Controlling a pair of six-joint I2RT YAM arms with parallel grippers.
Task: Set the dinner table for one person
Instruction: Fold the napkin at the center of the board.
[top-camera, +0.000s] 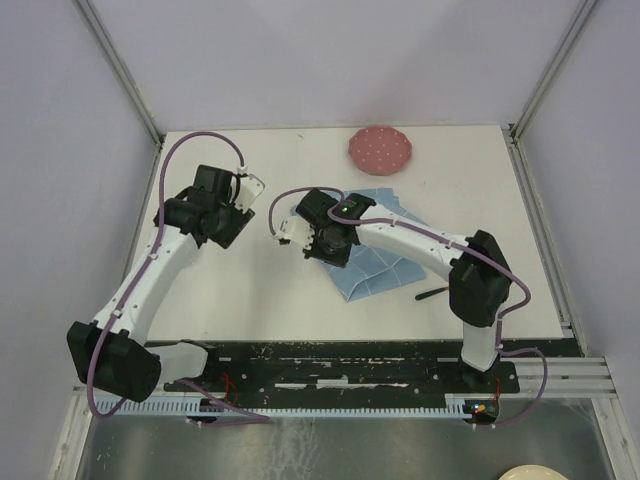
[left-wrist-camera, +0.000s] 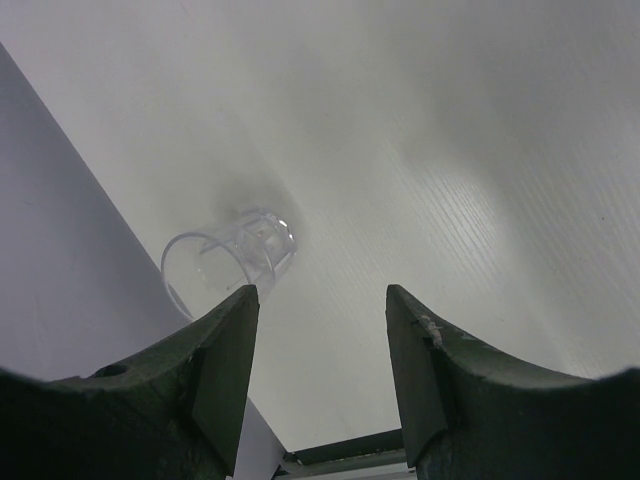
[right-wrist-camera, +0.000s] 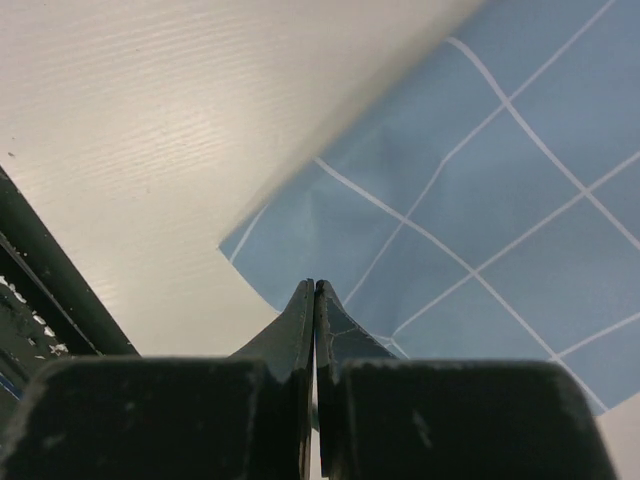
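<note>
While the right pincer (right-wrist-camera: 315, 285) is closed and empty above the edge of the blue placemat (right-wrist-camera: 480, 200), the cloth lies rumpled near the middle of the white table (top-camera: 250, 290), which spans the workspace under both arms. Dragging it by one edge could fold it further or let it slip free. The left pincer (left-wrist-camera: 320, 300) hangs open near a clear glass (left-wrist-camera: 228, 262); a careless approach could knock it against the wall
</note>
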